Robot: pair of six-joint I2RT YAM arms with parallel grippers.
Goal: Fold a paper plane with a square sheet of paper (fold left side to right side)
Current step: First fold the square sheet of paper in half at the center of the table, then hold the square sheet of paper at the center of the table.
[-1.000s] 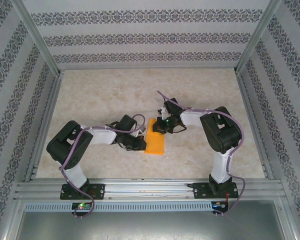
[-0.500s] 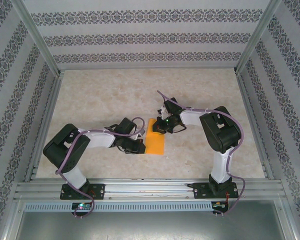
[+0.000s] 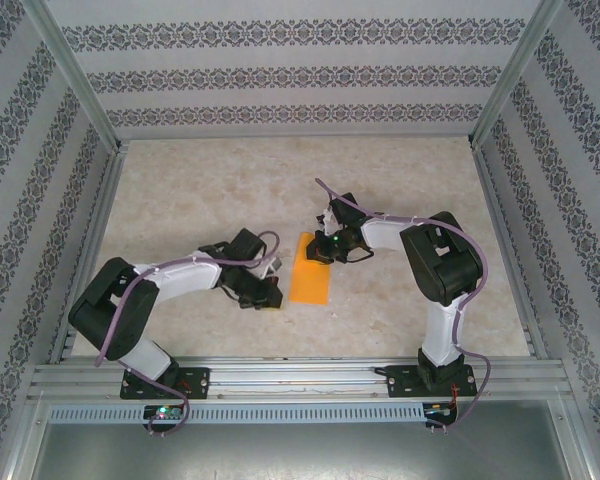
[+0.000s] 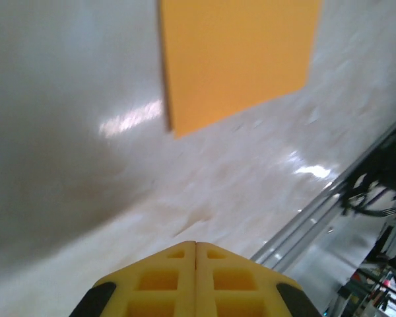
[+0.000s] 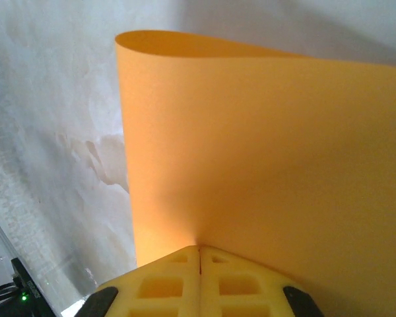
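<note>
Lying on table [image 3: 180, 200], paper [image 3: 310, 282] touches right gripper [image 3: 319, 249].

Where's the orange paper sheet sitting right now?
In the top view the folded bright orange paper sheet lies on the marbled table between the grippers, left gripper just off its near-left corner, right gripper at its far end.

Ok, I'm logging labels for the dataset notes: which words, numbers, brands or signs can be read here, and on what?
No text can be read.
The orange sheet is blank on every face that shows.
The walls carry only an ornamental pattern, no letters.
Any marking on the left arm's base is too small to read.
</note>
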